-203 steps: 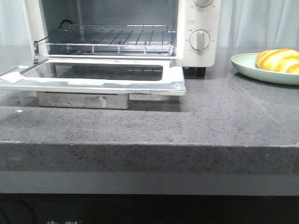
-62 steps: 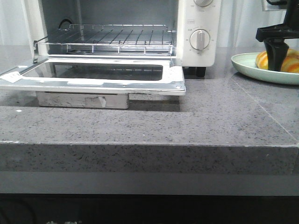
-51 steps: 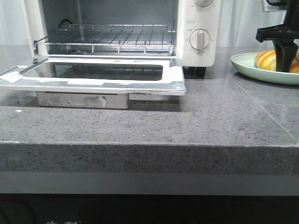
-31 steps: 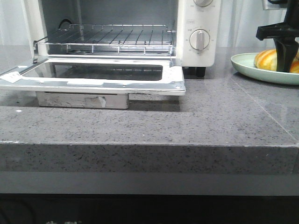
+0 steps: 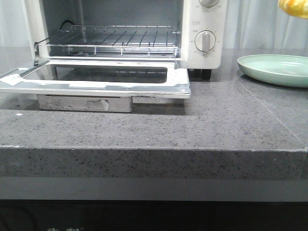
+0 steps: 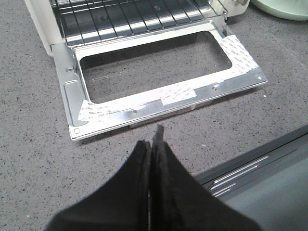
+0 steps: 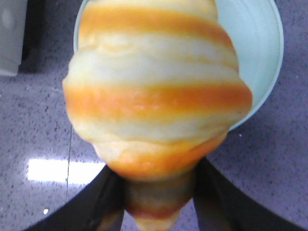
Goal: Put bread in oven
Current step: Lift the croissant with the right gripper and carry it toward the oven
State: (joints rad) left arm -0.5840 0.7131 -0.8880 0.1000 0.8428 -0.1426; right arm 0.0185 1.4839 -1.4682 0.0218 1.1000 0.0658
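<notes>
The bread (image 7: 156, 96), a glossy yellow bun with orange stripes, is held between the black fingers of my right gripper (image 7: 156, 202), lifted above the pale green plate (image 7: 260, 53). In the front view only its lower edge (image 5: 294, 7) shows at the top right corner, high above the plate (image 5: 274, 70); the gripper itself is out of frame there. The white oven (image 5: 204, 29) stands at the back left with its glass door (image 5: 96, 79) folded down flat and the wire rack (image 5: 115, 41) bare. My left gripper (image 6: 153, 144) is shut and empty, in front of the open door (image 6: 159, 94).
The grey stone counter (image 5: 216, 125) runs to a front edge near the camera. The oven's round dial (image 5: 206, 41) faces forward on its right panel. A metal block (image 5: 85, 102) sits under the open door. A pale curtain hangs behind.
My right gripper came down onto the bread on the plate, closed on it, and has lifted it up almost out of the front view. The plate now lies bare.
</notes>
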